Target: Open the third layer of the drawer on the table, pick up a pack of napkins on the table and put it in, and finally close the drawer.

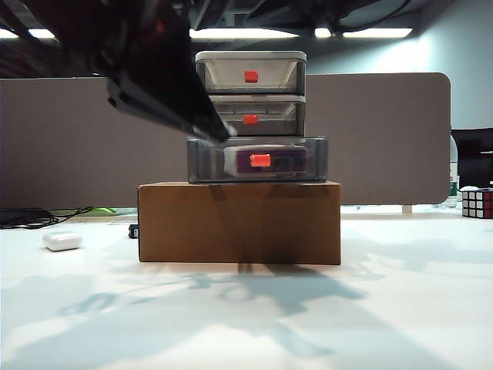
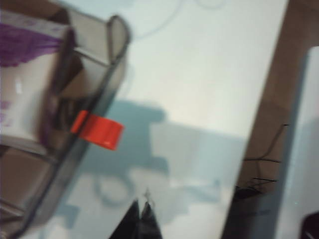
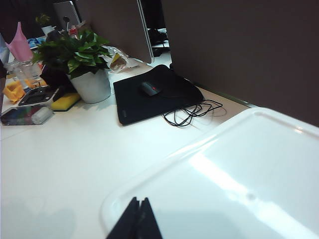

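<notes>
Napkin pack in open third layer; both end effectors closed.

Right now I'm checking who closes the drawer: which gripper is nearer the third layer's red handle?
Left. The left gripper, shut, hangs just in front of the red handle of the open third layer. The right gripper, shut, is above the white top of the drawer unit.

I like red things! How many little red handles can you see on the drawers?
3. One on the top tray, one on the middle tray, one on the pulled-out bottom tray. None looks hidden.
</notes>
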You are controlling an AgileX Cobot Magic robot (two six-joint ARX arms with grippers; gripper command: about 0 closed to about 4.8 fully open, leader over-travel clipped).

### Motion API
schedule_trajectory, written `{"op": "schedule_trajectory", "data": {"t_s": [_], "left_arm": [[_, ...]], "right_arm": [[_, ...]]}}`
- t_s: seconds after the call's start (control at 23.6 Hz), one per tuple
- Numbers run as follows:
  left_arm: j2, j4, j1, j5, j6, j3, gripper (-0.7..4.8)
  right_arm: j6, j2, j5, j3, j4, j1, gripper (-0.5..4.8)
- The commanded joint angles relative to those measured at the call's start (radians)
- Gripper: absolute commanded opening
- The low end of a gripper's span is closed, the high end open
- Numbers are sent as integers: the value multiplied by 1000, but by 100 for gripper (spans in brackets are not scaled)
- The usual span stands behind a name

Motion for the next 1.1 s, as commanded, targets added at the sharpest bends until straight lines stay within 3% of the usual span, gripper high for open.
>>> {"op": "schedule_trajectory", "data": {"t_s": [0.04,0.17,0.55,0.97,1.1], "left_arm": [[40,71,0,-14,3,0,-6],[60,110,0,-15,0,0,-6],[102,171,-1,-89,0,0,-6],[126,256,-2,-155,-7,0,-6],[132,303,-2,-217,-8,0,-6]], "right_arm": [[-32,35,0,79,-53,-1,-6],[-80,49,11,135,-100,0,-6],[-192,61,198,196,-212,-2,-6],[-220,92,251,195,-356,-3,-6],[-237,98,266,195,-378,-3,-6]]}}
